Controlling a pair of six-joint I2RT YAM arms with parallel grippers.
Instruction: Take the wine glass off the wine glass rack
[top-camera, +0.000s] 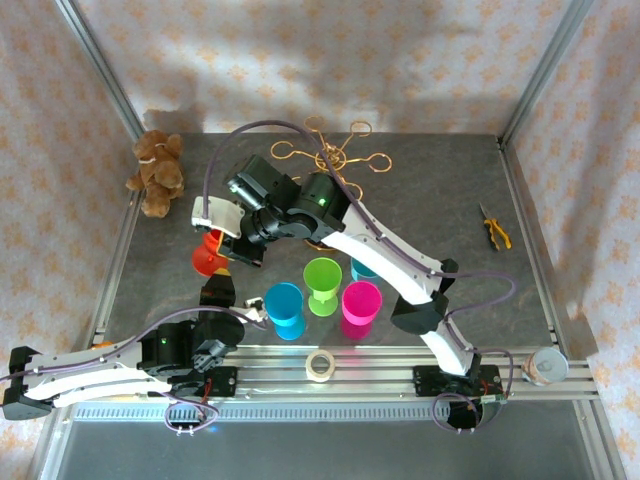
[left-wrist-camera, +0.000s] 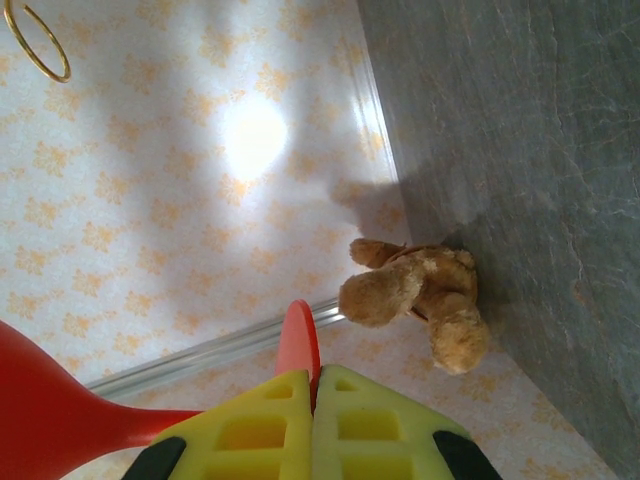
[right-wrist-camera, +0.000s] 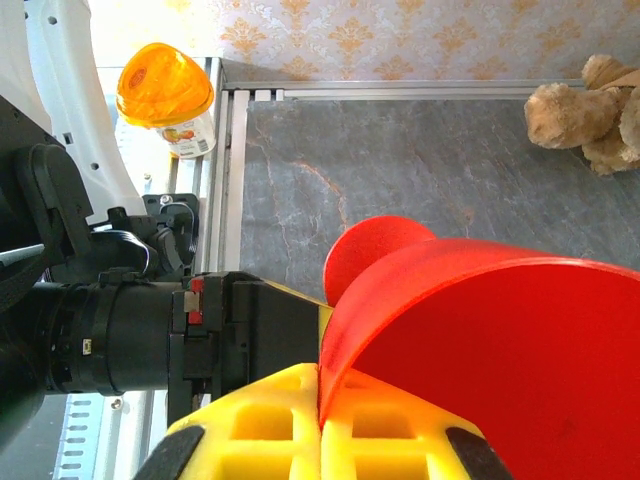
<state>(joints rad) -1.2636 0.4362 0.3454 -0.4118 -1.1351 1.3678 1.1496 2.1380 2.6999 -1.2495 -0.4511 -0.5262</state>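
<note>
So the removal part looks basically done here. The red glass is off the rack and clear of its gold loops. The rack stands well apart from both grippers, back behind the right arm's wrist, and I can't see anything hanging on it.

Both grippers have hold of the glass. The right gripper is clamped down on the rim of the bowl, yellow pads pressed together with the red wall between them. The left gripper is pinched onto the edge of the foot, with the stem and bowl running off to its lower left. In the right wrist view the left one sits just beside the right fingers, so they're really close together, with the glass lying more or less sideways between them.

My guess is it's a handover, or they're steadying it. What's left, as far as I can tell, is for one side to let go and the glass to get set down somewhere. The table below the grippers looks bare, and the colored cups are near on their right.
</note>
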